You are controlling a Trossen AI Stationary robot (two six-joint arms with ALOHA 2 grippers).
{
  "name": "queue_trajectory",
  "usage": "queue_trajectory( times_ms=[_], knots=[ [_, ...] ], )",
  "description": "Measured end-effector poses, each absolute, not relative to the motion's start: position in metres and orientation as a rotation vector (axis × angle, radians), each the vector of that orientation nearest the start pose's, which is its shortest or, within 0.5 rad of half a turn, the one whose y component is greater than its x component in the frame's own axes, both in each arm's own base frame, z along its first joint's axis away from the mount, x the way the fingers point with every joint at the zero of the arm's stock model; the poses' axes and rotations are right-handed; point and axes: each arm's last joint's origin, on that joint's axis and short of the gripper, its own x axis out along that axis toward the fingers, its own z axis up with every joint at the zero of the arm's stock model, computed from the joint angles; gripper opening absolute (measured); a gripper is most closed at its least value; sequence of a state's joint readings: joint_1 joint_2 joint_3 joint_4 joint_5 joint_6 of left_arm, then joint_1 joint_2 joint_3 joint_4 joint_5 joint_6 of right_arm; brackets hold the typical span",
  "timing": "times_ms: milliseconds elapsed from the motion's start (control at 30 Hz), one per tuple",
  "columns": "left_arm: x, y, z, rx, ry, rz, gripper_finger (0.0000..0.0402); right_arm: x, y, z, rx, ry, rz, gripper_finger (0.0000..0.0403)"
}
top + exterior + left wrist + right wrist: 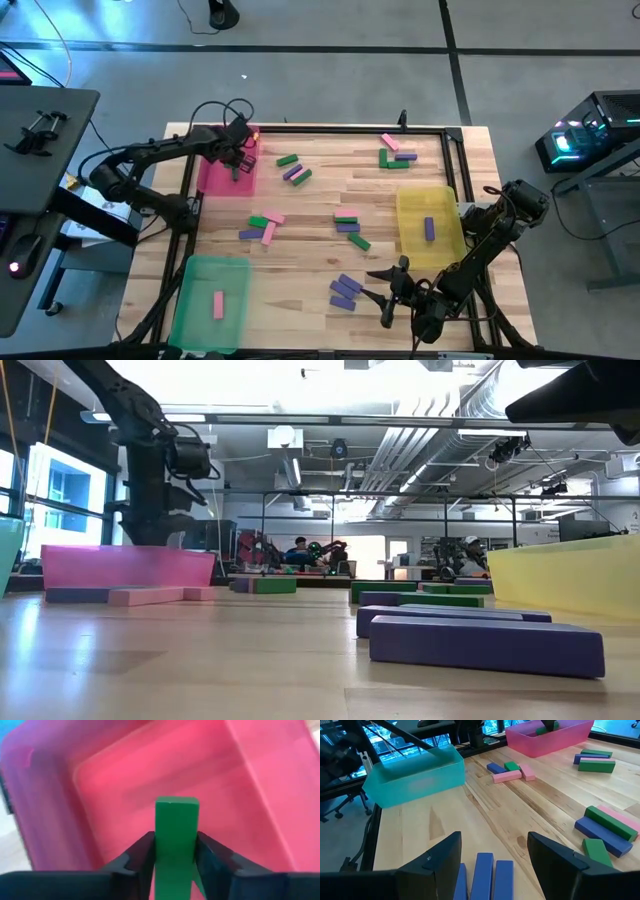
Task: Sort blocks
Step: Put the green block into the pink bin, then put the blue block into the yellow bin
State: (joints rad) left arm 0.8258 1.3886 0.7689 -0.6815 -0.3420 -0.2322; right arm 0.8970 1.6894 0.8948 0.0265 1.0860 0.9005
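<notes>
The left gripper (238,160) hangs over the pink tray (212,178) with a green block (176,837) between its fingers (140,857), the block pointing down into the tray, presumably so that it lands inside and not on the wood. Whether the fingers are pinching it or have already slackened cannot be told: the block sits between them and a thin gap may show on one side. In the high view the block is a dark green sliver over the tray.

Well away from the pink tray, at the opposite corner, the right gripper (492,855) waits with jaws spread wide above three purple blocks (484,872) lying side by side (probably its next pick).

The tray's floor shows around the block. The other loose blocks lie scattered across the table (320,195) beyond the tray.
</notes>
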Motion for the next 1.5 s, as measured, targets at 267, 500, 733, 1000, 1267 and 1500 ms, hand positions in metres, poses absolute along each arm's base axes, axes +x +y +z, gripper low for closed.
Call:
queue_trajectory(
  times_ms=[267,500,733,1000,1267,1500],
  knots=[
    [0.141,0.179,0.188,-0.56,1.149,1.137,0.0219,0.222,0.237,0.176,0.243,0.298,-0.338,0.0213],
    [0.143,0.169,0.212,-0.515,0.99,1.095,0.0221,0.222,0.237,0.176,0.242,0.298,-0.339,0.0213],
    [0.172,0.147,0.241,-0.394,0.728,0.813,0.0205,0.222,0.237,0.176,0.241,0.294,-0.342,0.0213],
    [0.226,0.093,0.254,-0.082,0.591,0.447,0.0184,0.222,0.237,0.176,0.241,0.293,-0.343,0.0213],
    [0.254,0.059,0.228,-0.066,0.679,0.492,0.0174,0.222,0.237,0.176,0.242,0.293,-0.343,0.0213],
    [0.265,0.069,0.189,-0.254,0.814,0.606,0.0166,0.223,0.237,0.176,0.242,0.293,-0.345,0.0213]
  ],
)
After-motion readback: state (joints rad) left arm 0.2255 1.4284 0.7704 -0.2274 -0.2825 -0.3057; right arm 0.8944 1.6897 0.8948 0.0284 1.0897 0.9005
